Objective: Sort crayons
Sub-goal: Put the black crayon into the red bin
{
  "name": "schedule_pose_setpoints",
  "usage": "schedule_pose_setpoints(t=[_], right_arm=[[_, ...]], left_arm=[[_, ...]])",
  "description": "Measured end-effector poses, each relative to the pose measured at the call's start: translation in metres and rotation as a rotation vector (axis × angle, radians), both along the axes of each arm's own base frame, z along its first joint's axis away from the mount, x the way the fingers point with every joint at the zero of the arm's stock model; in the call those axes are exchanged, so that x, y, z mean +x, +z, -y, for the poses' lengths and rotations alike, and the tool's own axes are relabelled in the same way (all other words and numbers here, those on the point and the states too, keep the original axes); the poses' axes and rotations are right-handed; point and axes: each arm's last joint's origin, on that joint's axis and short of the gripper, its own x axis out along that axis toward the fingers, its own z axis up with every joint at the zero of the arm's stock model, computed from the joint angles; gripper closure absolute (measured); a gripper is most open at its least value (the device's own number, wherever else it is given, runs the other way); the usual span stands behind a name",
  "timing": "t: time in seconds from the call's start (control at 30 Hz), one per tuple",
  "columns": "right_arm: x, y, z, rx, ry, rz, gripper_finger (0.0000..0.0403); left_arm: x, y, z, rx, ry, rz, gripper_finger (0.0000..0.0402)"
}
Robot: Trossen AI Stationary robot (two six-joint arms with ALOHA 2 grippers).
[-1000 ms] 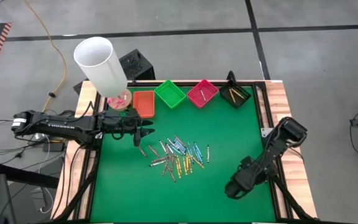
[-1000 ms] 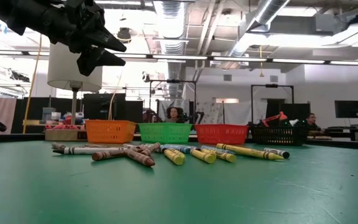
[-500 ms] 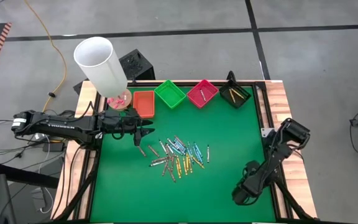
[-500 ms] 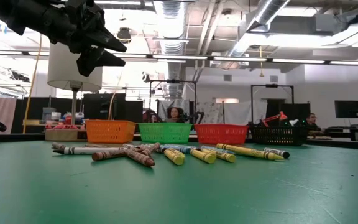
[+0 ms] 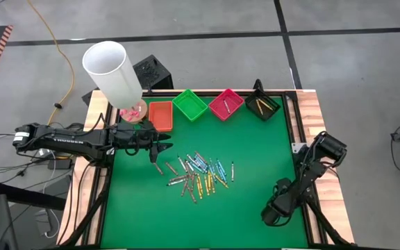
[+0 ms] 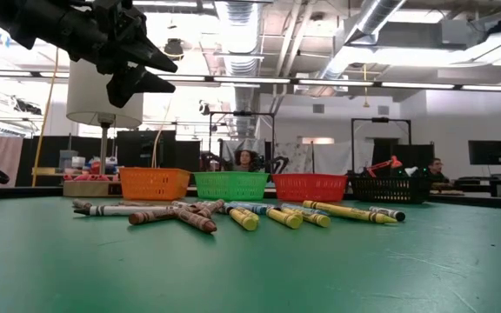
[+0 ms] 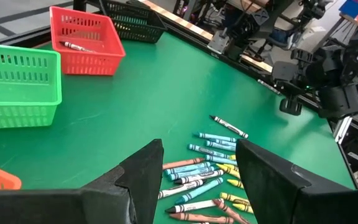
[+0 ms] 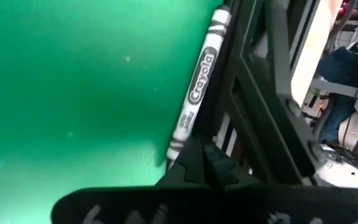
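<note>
A heap of crayons [image 5: 198, 173] lies on the green mat, left of its middle; it also shows in the low view [image 6: 233, 211] and the left wrist view [image 7: 207, 180]. My left gripper [image 5: 162, 150] hangs open and empty well above the mat [image 6: 150, 71], just left of the heap [image 7: 199, 149]. My right gripper [image 5: 271, 214] is low over the mat near its right near corner, shut [image 8: 197, 155]. A single grey-white crayon [image 8: 197, 87] lies lengthwise in front of its fingertips, along a dark frame. My right gripper's shut fingertips [image 8: 188, 163] stand at the grey-white crayon's near end [image 8: 174, 146]. The fingers point along the crayon. I cannot tell whether they touch it, because the fingertip covers that end.
Orange [image 5: 160, 114], green [image 5: 190, 104], pink [image 5: 226, 104] and black [image 5: 261, 104] trays stand in a row at the far edge; the pink and black ones hold crayons. A tall white cylinder [image 5: 113, 73] stands at the far left corner. Bare mat lies near and right of the heap.
My right gripper has gone toward the table's near right corner, coming down low. My left gripper and the crayon heap have kept still.
</note>
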Motion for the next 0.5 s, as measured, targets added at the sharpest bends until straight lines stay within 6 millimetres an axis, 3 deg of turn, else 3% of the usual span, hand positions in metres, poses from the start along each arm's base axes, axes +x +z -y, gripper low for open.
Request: schedule_pose_setpoints(t=[0.27,0.5], right_arm=[[0.003,-0.008,0.002,0.021,0.009,0.060,0.0403],[0.023,0.004,0.006,-0.019,0.056,0.138,0.0403]], left_arm=[[0.000,0.000,0.000,-0.011,0.003,0.002,0.0210],[0.000,0.001,0.000,-0.009,0.008,0.007,0.0210]])
